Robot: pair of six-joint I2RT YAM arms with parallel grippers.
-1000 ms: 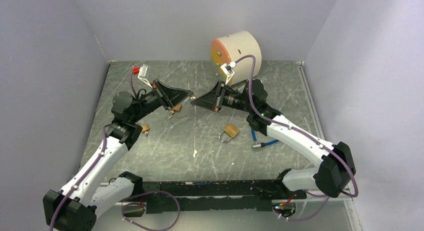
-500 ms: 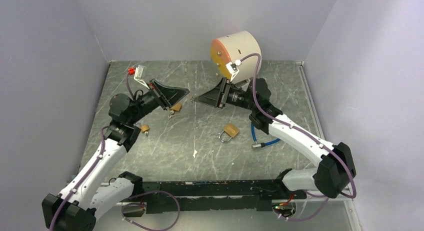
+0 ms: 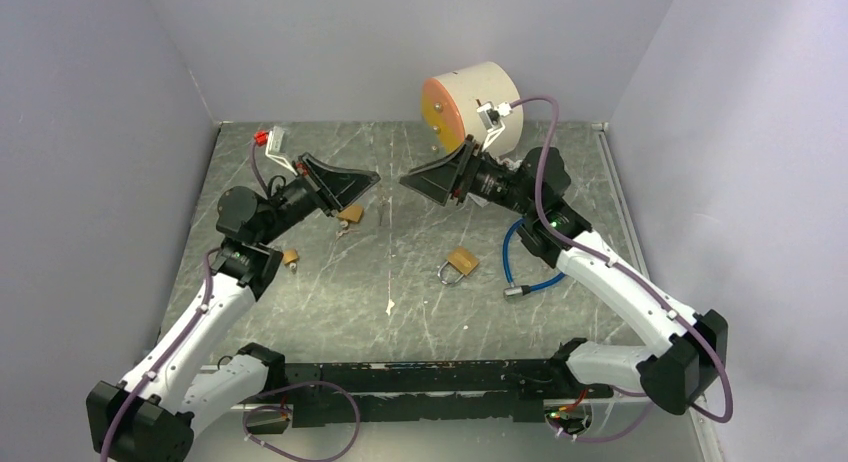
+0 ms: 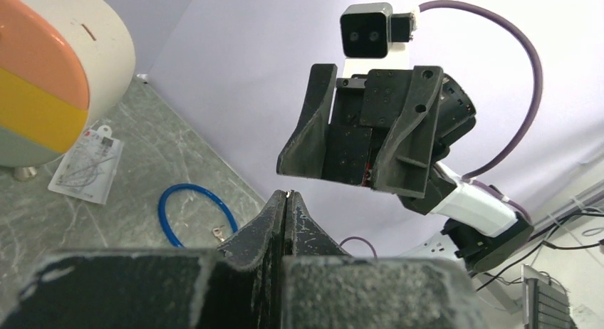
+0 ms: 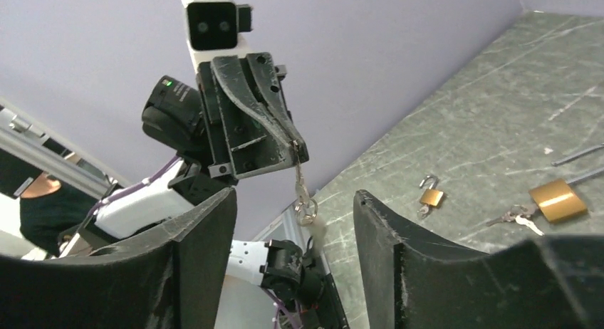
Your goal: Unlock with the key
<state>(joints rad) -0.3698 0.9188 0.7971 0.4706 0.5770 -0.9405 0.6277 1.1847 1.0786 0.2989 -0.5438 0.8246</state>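
Left arm reaches in from 8 o'clock of the table, its wrist lifted off the surface. Small padlock lies flat at 9 o'clock of table centre, just beside the left arm's forearm and apart from everything else. Left gripper sits at 11 o'clock, jaws pressed together and pinching the key. The key hangs straight down from the fingertips with a key ring at its lower end, clear of the table. Second padlock, brass, lies under the left gripper at 10 o'clock, with a small bunch of keys touching it.

Right gripper faces the left one tip to tip at 12 o'clock, close to it but apart. Its jaws are spread wide with nothing between them. In the right wrist view the hanging key shows in the gap between the two fingers, further off.

Large padlock lies flat at 4 o'clock of centre, shackle pointing to 8 o'clock, not touched by either arm. Blue cable loops at 3 o'clock, partly under the right forearm. Cream drum with an orange and yellow face stands at 1 o'clock on the far edge, behind the right wrist. White card lies flat beside the drum.
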